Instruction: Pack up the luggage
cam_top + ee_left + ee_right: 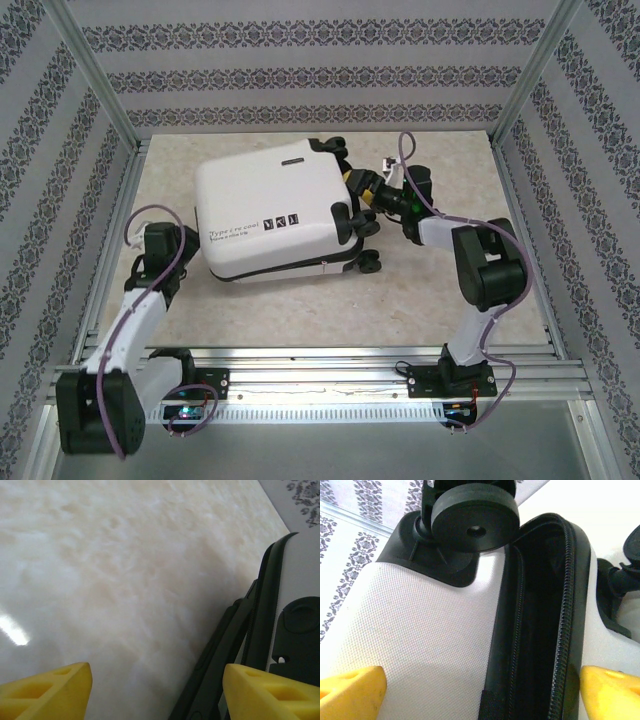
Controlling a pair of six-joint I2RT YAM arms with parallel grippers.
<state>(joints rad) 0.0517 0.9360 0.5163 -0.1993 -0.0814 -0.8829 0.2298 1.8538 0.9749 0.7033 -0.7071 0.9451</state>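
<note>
the small white hard-shell luggage [265,215] lies mid-way on the pale counter [440,290], its zip seam [560,630] gaping at the right wheel end. my right claw [482,690] is spread open astride that gap, and my left claw [157,690] is open at the luggage's left edge. i reckon closing is in hand, and next the halves need pressing shut.

The pale, marble-patterned table [300,310] spreads across the middle of the overhead frame, edged by metal rails [320,352]. A single piece of white hard-shell luggage [265,220] lies flat on its broad side (logo marks facing up) just above and left of centre, turned slightly askew, its black caster wheels [371,264] pointing toward the right. In the left wrist view, a streak of glare [14,632] marks the glossy tabletop at lower left.
</note>
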